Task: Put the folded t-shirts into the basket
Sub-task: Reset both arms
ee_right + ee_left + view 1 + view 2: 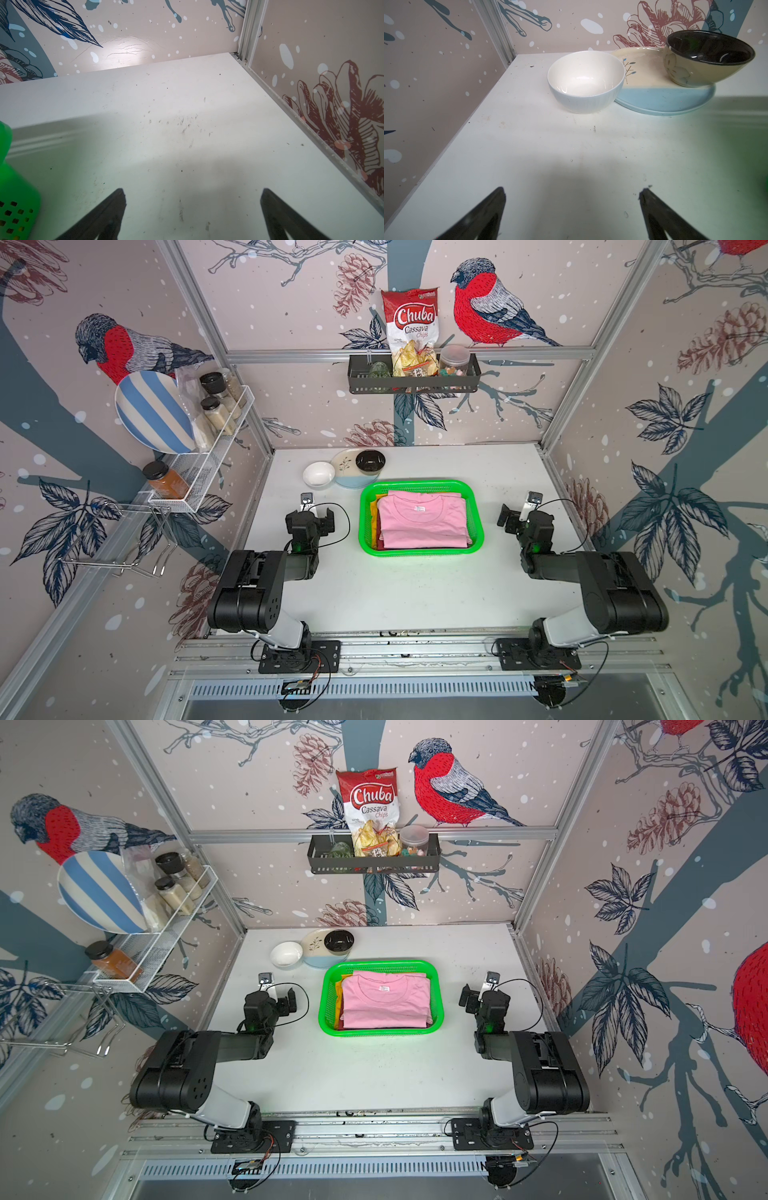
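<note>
Two grippers frame your near view: the left gripper [573,191] and right gripper [193,191], black tapered jaws spread wide, holding nothing. At centre of both top views, the rounded green mesh basket [419,552] holds the folded t-shirts [422,522], soft pink rectangle uppermost. Beyond, upper left of it, sits a glossy round white bowl [318,474].

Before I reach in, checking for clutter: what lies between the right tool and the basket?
Nothing: bare table separates right tool and basket, in both top views.

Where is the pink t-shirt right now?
In both top views the pink t-shirt lies folded, topmost inside the green basket, around the middle of the table, just in front of the plate.
</note>
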Controlling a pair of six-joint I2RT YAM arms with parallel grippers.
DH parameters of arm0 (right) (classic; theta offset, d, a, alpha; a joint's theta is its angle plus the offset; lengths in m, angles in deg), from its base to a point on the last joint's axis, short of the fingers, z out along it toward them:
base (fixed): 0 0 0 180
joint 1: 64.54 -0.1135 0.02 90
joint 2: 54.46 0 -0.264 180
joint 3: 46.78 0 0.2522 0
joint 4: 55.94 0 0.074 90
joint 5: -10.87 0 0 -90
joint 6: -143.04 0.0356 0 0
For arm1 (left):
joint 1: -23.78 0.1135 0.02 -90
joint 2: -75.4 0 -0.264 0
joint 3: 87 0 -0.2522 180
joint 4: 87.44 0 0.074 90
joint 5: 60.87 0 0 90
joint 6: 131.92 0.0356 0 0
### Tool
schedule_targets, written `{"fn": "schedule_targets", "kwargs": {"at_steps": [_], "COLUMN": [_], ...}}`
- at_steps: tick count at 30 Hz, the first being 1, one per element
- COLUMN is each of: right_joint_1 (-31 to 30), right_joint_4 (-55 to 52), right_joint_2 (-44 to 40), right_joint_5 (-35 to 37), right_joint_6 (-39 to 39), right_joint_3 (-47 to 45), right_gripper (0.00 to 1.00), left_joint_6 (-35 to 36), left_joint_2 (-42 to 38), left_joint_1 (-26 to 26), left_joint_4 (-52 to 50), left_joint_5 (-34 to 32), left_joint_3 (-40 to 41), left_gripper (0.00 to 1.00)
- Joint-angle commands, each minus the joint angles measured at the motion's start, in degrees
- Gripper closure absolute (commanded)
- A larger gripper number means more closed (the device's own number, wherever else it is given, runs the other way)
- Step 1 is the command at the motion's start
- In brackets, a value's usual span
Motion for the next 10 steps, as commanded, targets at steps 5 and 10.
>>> {"fn": "schedule_targets", "kwargs": {"at_steps": [5,10], "right_joint_1": [-0.07,-0.18], "right_joint_4": [0.03,0.00], "right_joint_2": [-0.36,-0.30], "right_joint_5": [0.77,0.94], "right_joint_6": [0.82,0.78], "right_joint_3": [0.27,0.25], "right_gripper": [0.00,0.00], "left_joint_6": [-0.36,0.02], "left_joint_2": [0.17,-0.04], "left_joint_1": [-0.03,-0.62], "left_joint_4": [0.93,1.28], "left_joint_5": [-1.03,-2.21], "left_joint_3": [-0.35,0.00], "left_gripper": [0.01,0.01]}}
